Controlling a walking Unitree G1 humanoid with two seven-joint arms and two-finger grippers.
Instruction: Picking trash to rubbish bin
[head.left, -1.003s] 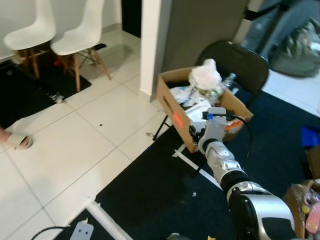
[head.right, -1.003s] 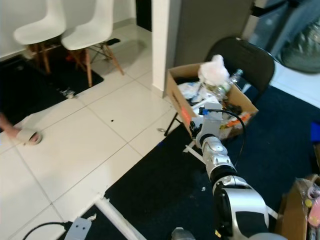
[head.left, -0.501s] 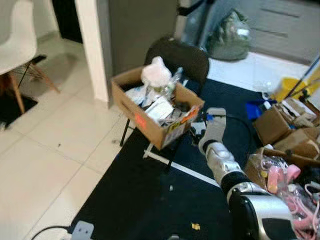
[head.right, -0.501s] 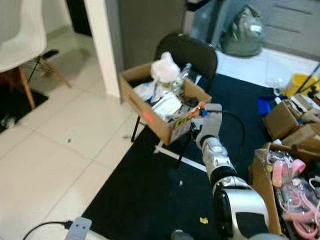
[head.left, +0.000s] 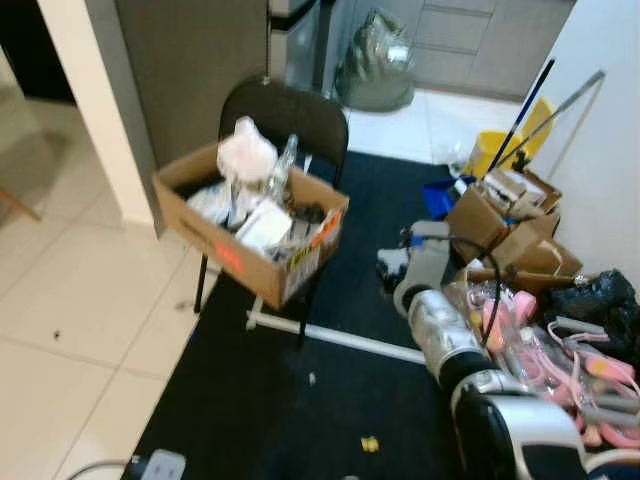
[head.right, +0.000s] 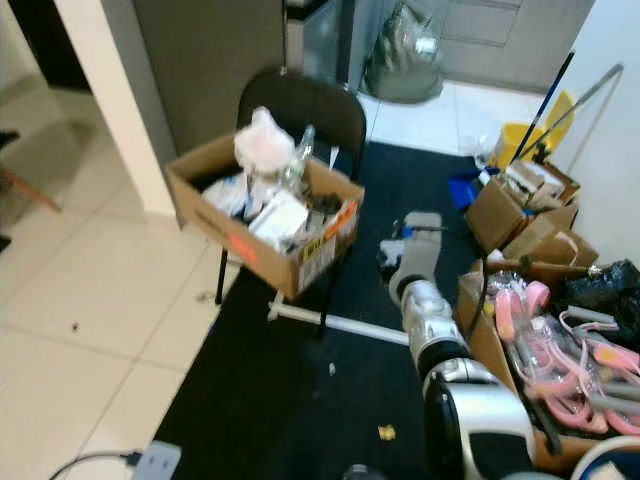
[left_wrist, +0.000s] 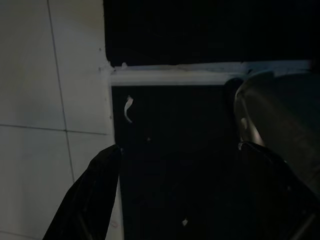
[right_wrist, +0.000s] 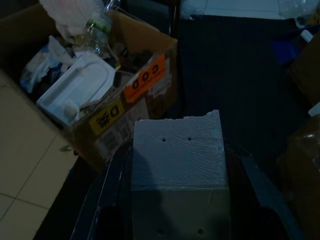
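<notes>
A cardboard box (head.left: 250, 215) heaped with trash, a white bag and a bottle on top, rests on a black chair (head.left: 290, 115). My right gripper (head.left: 426, 258) is held out in front, right of the box and lower, shut on a pale grey ribbed block (right_wrist: 176, 150). In the right wrist view the block's end points at the box's labelled side (right_wrist: 127, 100). My left gripper (left_wrist: 185, 200) hangs open over dark carpet by a white strip (left_wrist: 200, 76) and floor tiles, nothing between its fingers (left_wrist: 90, 195).
Several cardboard boxes (head.left: 500, 215), a yellow bucket (head.left: 492, 150) and mop handles crowd the right wall. Pink hangers (head.left: 540, 340) lie in a box near my right arm. A white bar (head.left: 340, 340) and a yellow scrap (head.left: 369, 443) lie on the carpet. A dark bag (head.left: 375, 65) sits behind.
The camera has swung right: the box and chair slid left in view and the clutter by the right wall came in. My right gripper still holds the grey block.
</notes>
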